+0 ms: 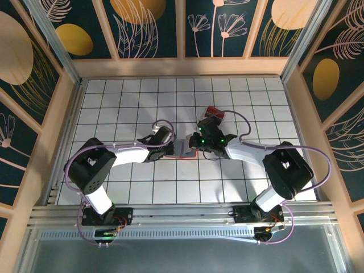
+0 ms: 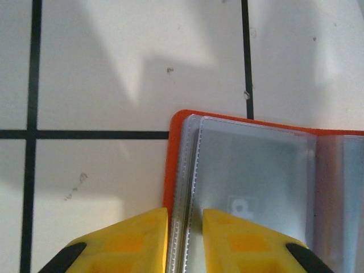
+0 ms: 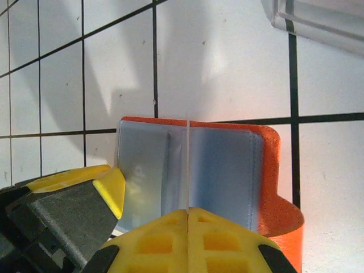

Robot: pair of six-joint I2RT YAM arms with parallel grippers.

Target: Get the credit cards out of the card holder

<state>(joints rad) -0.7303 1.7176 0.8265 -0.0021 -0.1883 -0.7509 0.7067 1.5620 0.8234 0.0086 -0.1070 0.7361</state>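
On table, arms bent inward, left pincer ajar astride card holder, right pincer clenching it.

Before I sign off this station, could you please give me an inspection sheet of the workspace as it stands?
Surface: white tiled table, black grid lines, a few small specks.
Job's things: orange card holder open, clear sleeves showing; no loose card seen.
Clutter: clear box with red contents, just beyond the card holder.
Tools: left tool straddles the sleeve edges, grip uncertain; right tool shut on one thin sleeve.
Cables: purple cables in loose loops.
Surroundings: wooden frame, dark floral panels.
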